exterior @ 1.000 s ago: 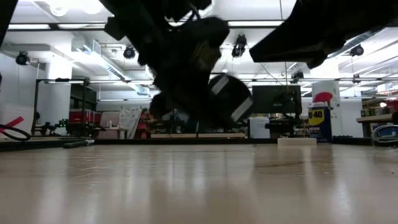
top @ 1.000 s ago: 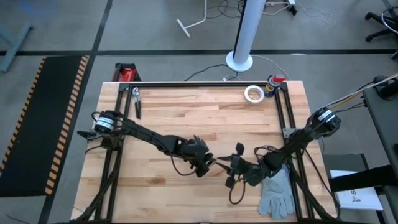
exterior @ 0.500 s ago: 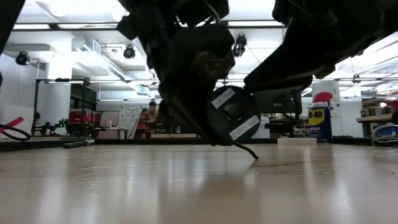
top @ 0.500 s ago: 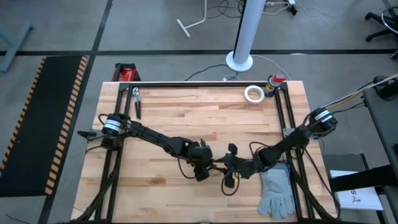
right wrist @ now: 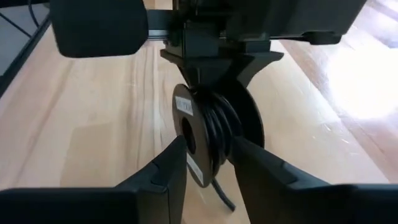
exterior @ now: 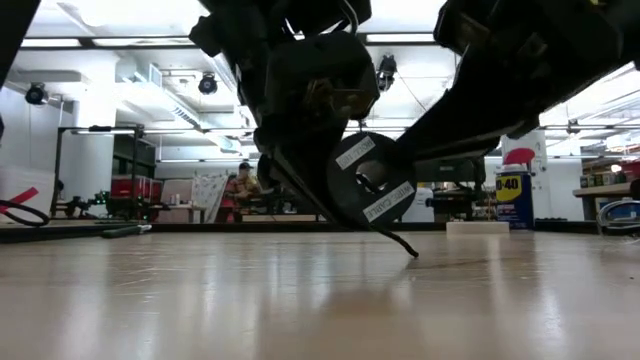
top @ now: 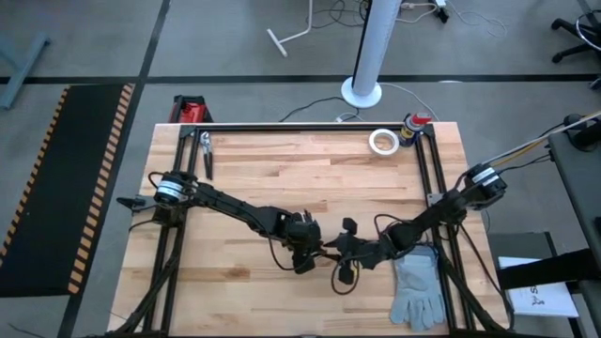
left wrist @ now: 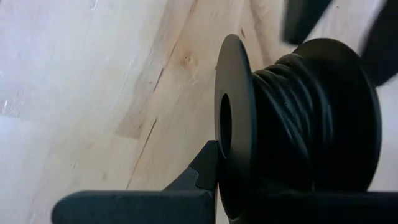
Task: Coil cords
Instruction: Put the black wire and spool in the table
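The black cord is wound on a black spool with white labels on its flange. The spool hangs near the table's middle, below my left gripper, which is shut on it. A loose cord tail drops from the spool, and its tip reaches the table. My right gripper stands close on the spool's right, open, with one finger on either side of the spool's lower rim. My left gripper pinches the spool across its width; one finger lies on the outer face of the flange, and the spool hides the other. The fingers slant down from the table's left. The spool hangs clear of the table. My right gripper may touch the spool; I cannot tell.
A grey glove lies at the near right, beside my right arm. A white tape roll and a spray can stand at the far right. Pliers lie at the far left. Black frame rails run along the table's sides.
My right gripper has moved toward the table's left, up to the spool and my left gripper. The spool has come down nearer the table and turned a little. The cord tail's tip now reaches the wood.
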Controlling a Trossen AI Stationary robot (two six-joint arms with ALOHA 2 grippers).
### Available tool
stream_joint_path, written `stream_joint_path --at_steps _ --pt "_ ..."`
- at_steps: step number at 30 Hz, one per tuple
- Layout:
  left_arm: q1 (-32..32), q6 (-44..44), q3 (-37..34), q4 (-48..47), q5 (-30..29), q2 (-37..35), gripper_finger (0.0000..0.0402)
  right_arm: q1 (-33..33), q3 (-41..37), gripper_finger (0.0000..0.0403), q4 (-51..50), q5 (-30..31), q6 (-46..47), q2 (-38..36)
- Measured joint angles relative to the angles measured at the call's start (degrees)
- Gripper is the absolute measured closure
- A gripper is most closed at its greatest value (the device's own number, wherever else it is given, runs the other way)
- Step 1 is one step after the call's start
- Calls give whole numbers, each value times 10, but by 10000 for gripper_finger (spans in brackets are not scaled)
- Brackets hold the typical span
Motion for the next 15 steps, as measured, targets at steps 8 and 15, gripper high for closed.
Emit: stream_joint_path --at_steps 8,15 --pt "0 1 0 -5 1 0 402 -11 4 296 33 -32 7 40" --pt "0 1 0 -5 -1 0 402 -14 5 321 39 -22 11 51"
